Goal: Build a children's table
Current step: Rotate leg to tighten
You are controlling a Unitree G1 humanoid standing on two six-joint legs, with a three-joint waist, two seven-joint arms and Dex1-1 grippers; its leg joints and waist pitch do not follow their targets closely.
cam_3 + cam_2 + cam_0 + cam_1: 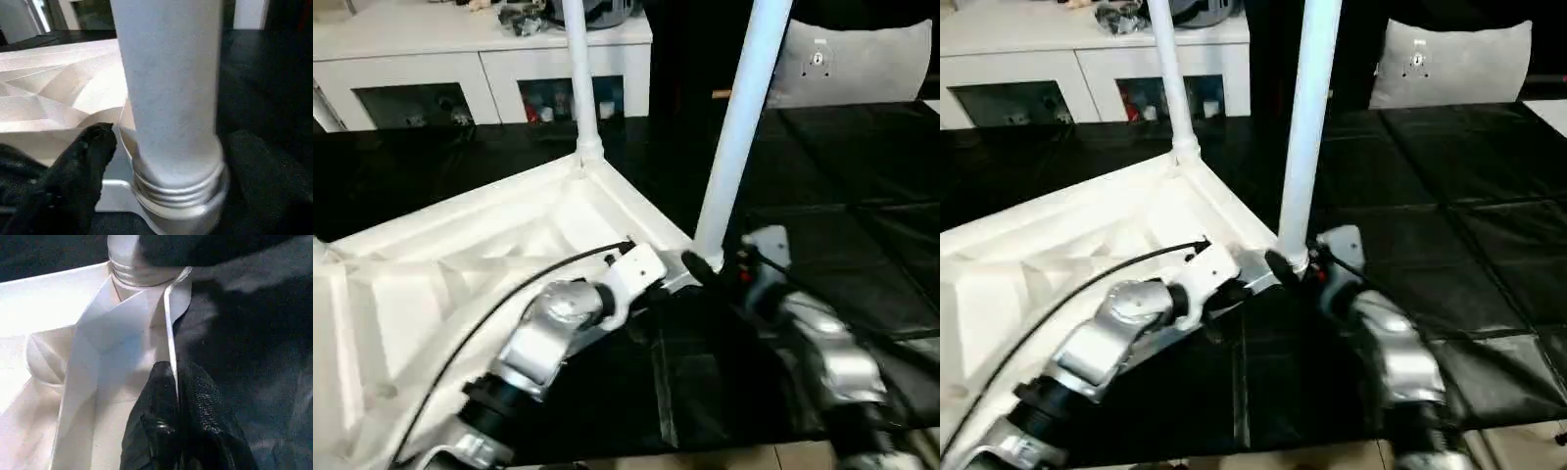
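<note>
Tabletop lies upside down on the black mat, ribbed underside up, occupying the left and near-left of the scene. Two legs stand in sockets: far leg at the far corner, near leg at the right corner close to the robot.

Left gripper is pressed together on the thin rim of the tabletop just beside the near leg's socket, pinching that edge and steadying it. Right gripper has fingers spread either side of the near leg's base, one finger in front of the rim, the other on the leg's far side; no firm clamp on the leg visible, looks released or about to regrip.

No bare threads show at the leg base, only moulded ridges, so unclear whether fully screwed in.

Risks, judged:
- leg left half-threaded, could wobble or lean when let go
- regrip at an angle could cross-thread or push the leg sideways
- left pinch is on a thin edge, could slip and let the top rotate with the leg
- spread right finger may catch the rim during a turn
</note>
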